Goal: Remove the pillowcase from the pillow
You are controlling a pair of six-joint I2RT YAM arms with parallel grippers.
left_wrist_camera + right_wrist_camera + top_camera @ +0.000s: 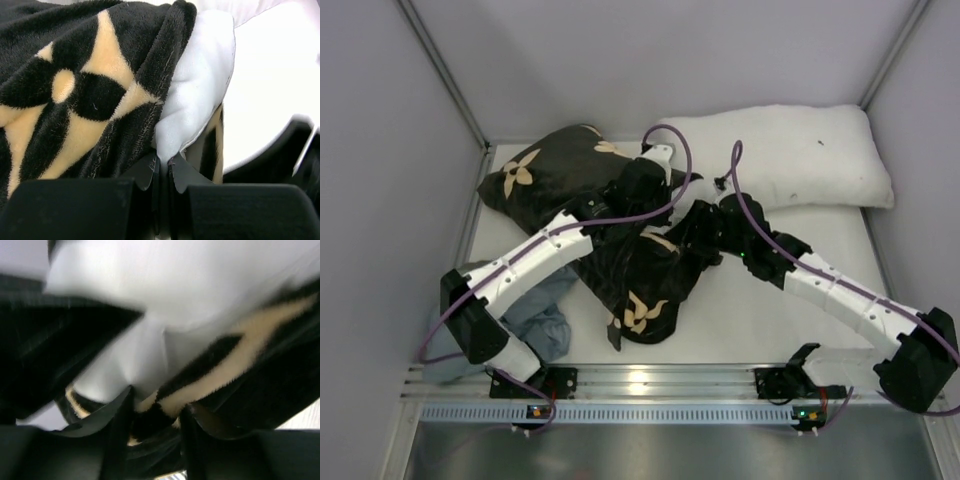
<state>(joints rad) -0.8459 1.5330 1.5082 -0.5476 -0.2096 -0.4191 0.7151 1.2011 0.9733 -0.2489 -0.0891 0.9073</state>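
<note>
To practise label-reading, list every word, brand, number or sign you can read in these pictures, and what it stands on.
None can be read.
The pillowcase shows only tan flower motifs, no letters.
The back pillow bears dark specks, not print.
The front rail shows no legible label.

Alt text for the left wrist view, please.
The left pincer is shut on a corner of the white pillow, which pokes out of the black, tan-flowered pillowcase. The white table lies to the right.
</note>
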